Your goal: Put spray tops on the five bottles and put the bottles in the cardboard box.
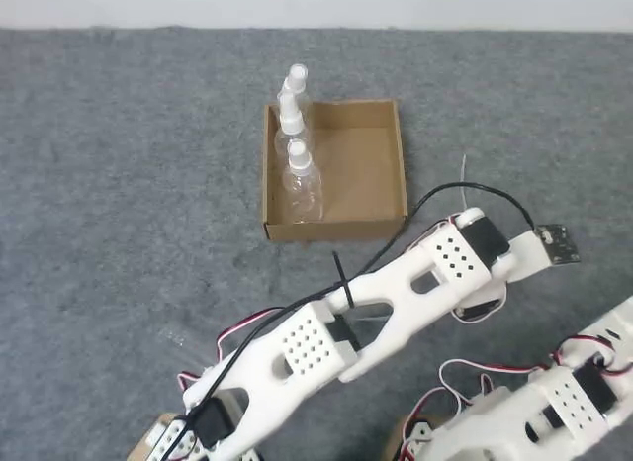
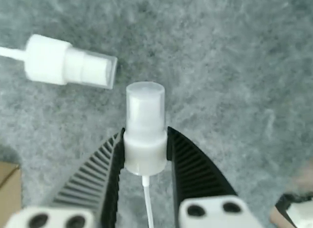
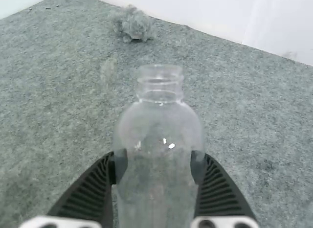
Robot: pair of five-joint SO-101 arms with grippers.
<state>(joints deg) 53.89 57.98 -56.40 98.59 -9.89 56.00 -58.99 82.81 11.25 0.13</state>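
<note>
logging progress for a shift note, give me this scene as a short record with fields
boxed: three capped bottles standing in the cardboard box, along one wall
left gripper: shut on a spray top
right gripper: shut on an open bottle, no top on it
loose: second spray top lying on the carpet

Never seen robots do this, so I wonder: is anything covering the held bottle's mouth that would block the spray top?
Nothing visible does. The bottle in the right gripper has a bare, open neck; the spray top is held in the left gripper.
</note>
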